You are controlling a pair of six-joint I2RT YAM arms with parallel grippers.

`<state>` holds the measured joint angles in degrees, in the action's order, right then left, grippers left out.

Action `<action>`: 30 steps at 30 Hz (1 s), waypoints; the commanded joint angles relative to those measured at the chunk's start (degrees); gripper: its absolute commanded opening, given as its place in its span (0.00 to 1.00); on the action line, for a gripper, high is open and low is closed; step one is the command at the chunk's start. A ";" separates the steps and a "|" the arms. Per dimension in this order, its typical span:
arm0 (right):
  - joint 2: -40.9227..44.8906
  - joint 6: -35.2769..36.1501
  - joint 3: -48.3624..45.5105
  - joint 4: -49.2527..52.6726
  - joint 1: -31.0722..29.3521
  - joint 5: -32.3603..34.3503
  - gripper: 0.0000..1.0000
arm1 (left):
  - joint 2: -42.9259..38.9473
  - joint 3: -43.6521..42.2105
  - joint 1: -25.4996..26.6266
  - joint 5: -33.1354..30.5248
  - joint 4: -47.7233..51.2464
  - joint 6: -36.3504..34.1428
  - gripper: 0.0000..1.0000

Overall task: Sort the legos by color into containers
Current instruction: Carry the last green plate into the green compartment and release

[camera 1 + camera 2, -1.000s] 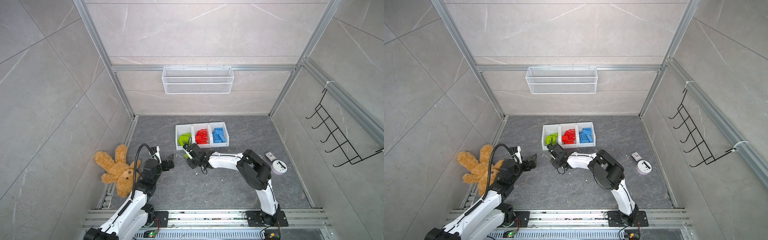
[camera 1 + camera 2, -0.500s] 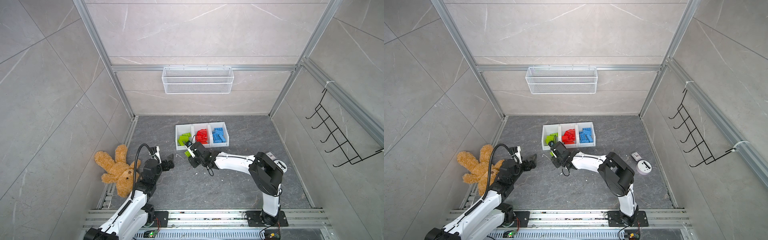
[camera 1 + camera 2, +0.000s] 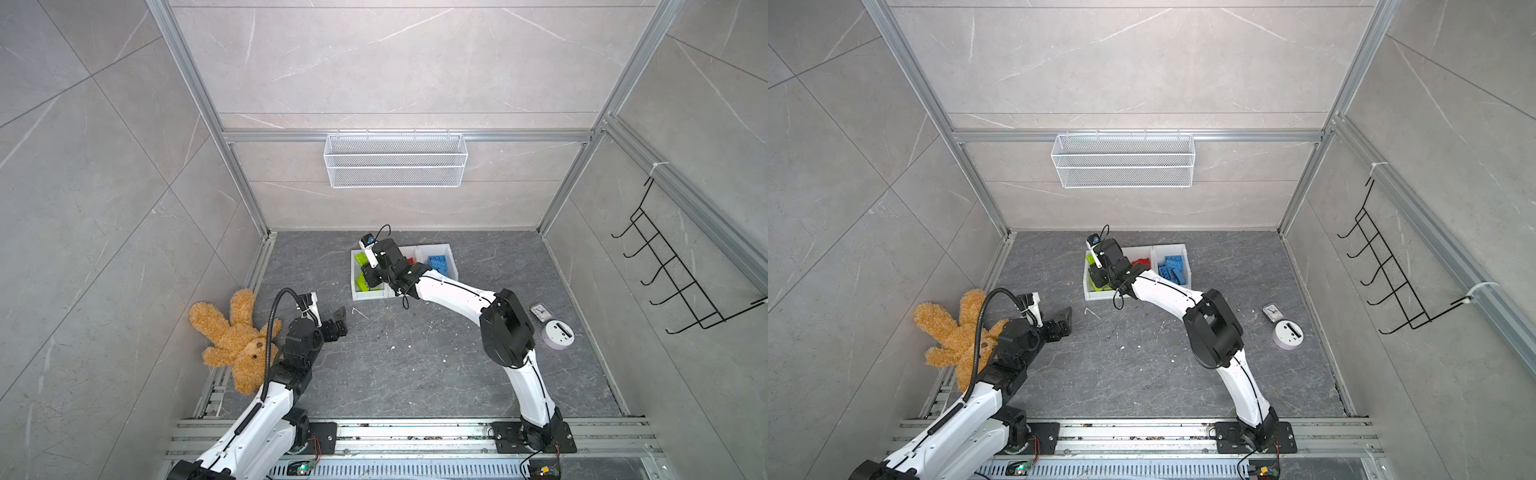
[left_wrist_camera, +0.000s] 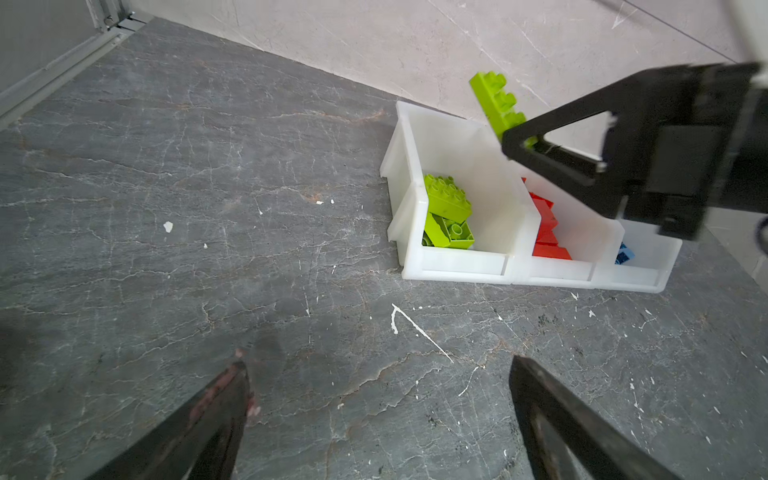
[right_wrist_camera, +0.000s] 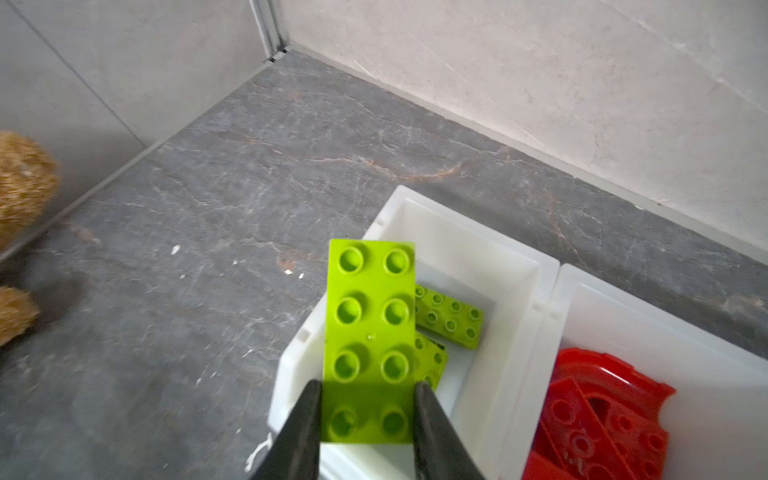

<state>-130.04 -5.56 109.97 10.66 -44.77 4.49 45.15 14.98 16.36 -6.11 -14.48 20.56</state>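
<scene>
My right gripper (image 5: 368,386) is shut on a lime green lego (image 5: 370,324), a two-by-four brick gripped at its near end. The brick hangs tilted above the green container (image 5: 469,220), which holds several green bricks (image 4: 446,208). From the left wrist, the held brick (image 4: 496,102) juts up over the white containers. Beside it stand the red container (image 4: 552,272) with red bricks (image 5: 598,415) and the blue container (image 3: 451,262) with blue bricks (image 3: 1171,266). My left gripper (image 4: 378,363) stands open over bare floor, well short of the containers; in a top view the left gripper (image 3: 340,320) is near the bear.
A brown teddy bear (image 3: 232,332) lies by the left wall beside the left arm. A small clock (image 3: 540,311) and a round white device (image 3: 558,333) sit on the floor at right. A wire basket (image 3: 395,166) and a hook rack (image 3: 685,282) hang on the walls.
My right gripper has carried the green lego up from the floor in front of the containers to above the green container. The left arm has not moved.
</scene>
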 commanded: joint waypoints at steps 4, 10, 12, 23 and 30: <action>-8.58 -1.72 10.96 7.97 0.51 -2.22 0.28 | -0.59 1.93 -0.28 -3.05 0.50 -1.85 0.99; -10.52 -3.05 11.76 7.23 1.44 -3.24 0.28 | -0.76 1.88 -0.28 -3.38 0.61 -2.06 0.99; -10.46 -3.05 11.19 7.16 1.61 -3.21 0.28 | -0.69 1.70 -0.28 -3.38 0.43 -2.09 0.99; -8.61 -2.35 8.46 5.79 1.88 -3.46 0.53 | 0.56 1.82 -0.28 -2.98 -0.23 -1.90 0.99; 11.03 -1.93 -15.43 -11.84 1.97 -3.67 0.60 | -2.49 3.35 -0.26 -10.84 3.44 -6.14 0.99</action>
<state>-129.49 -7.88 102.59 7.94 -42.94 0.60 44.21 15.22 16.36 -11.55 -11.77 17.89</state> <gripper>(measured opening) 0.589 0.994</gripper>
